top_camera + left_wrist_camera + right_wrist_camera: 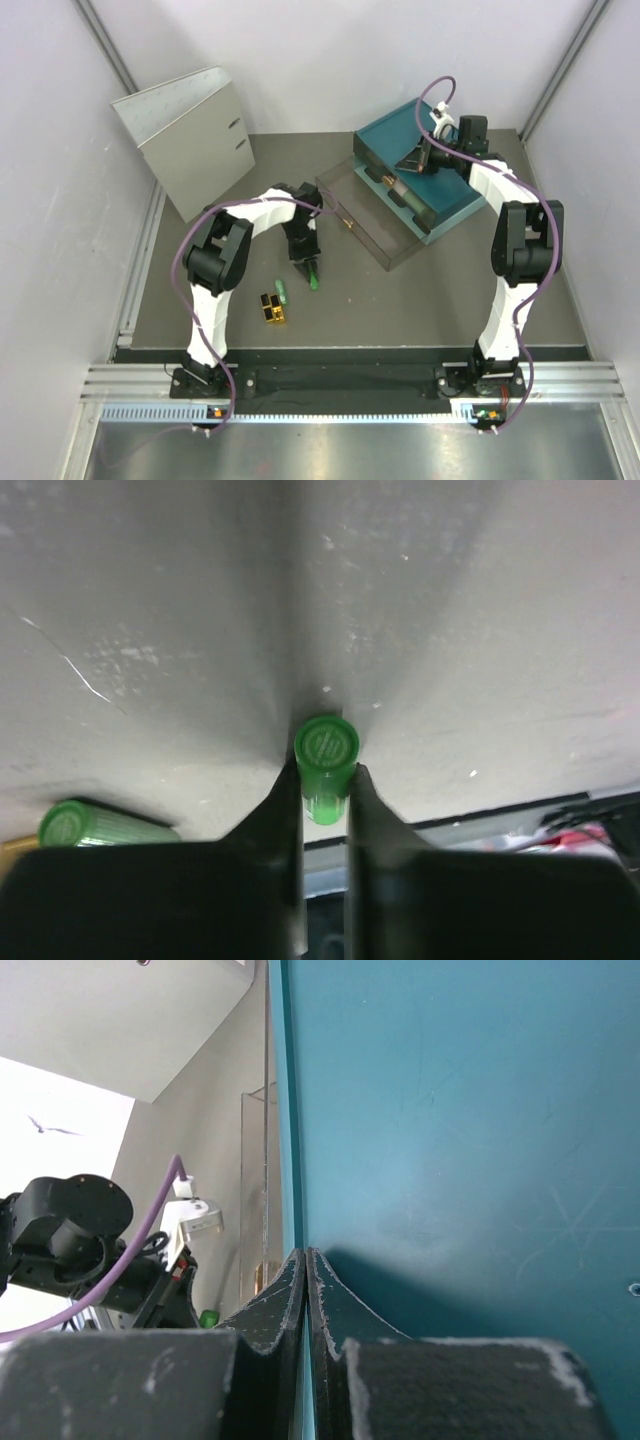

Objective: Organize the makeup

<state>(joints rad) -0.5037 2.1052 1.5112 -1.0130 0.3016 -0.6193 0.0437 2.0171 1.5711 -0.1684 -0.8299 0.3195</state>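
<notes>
Little of the sorting looks done: three makeup pieces are out on the dark grey counter, all on the near-left side of the clear smoky plastic box.

Farthest from that box lies the small gold-and-black block. Just beside it, a little nearer the box, is a short ribbed green tube, lying flat and untouched.

Closer again to the clear box, the left pincer pinches a second smooth green tube between its fingertips. This tube is near the counter, but I cannot tell whether it is lifted off it. I judge it is the piece being moved at present, leaving the block and the ribbed tube to follow.

The clear box stands open-topped. Apart from a small gold glint at its left edge, its contents cannot be made out from above.

Touching its far-right side is the teal drawer box. Something small lies by its front lip, too unclear to name.

The right pincer is pressed together at the teal box's thin rim and seems to rest on the box's top, probably to steady it.
</notes>
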